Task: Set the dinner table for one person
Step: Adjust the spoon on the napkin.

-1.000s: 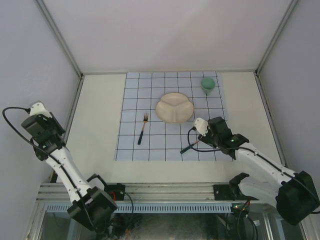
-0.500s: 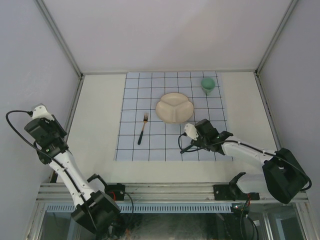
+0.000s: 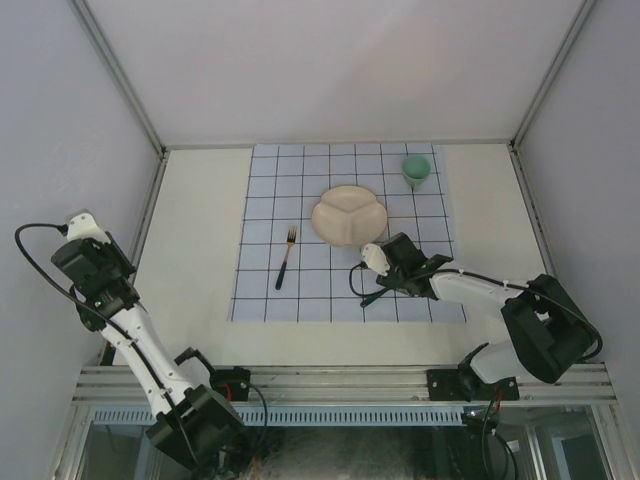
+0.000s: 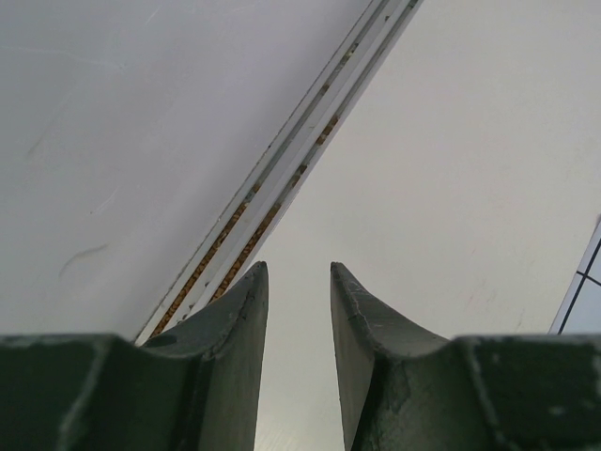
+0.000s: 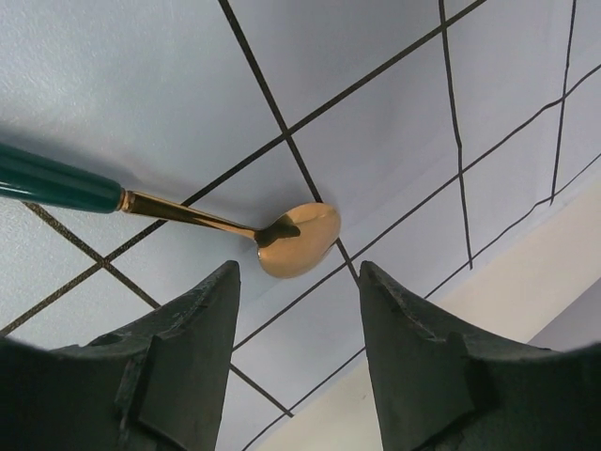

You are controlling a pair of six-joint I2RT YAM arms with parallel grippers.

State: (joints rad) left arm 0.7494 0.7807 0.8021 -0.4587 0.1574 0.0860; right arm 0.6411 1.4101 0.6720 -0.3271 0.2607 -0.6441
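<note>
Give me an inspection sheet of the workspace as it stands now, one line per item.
Surface: cream dinner table, pale-blue grid cloth spread in the middle.
Job's things: divided plate on the cloth, empty; fork to its left; green cup at the cloth's far right corner; spoon lying flat on the cloth.
Clutter: nothing seen.
Hands: right hand open, fingers either side of the spoon's bowl, not touching it; left hand slightly open, empty, over bare table by the left wall.
Cables: black cable looping off the left wrist, another at the right.
Surroundings: plain walls, metal rail at the near edge.
</note>
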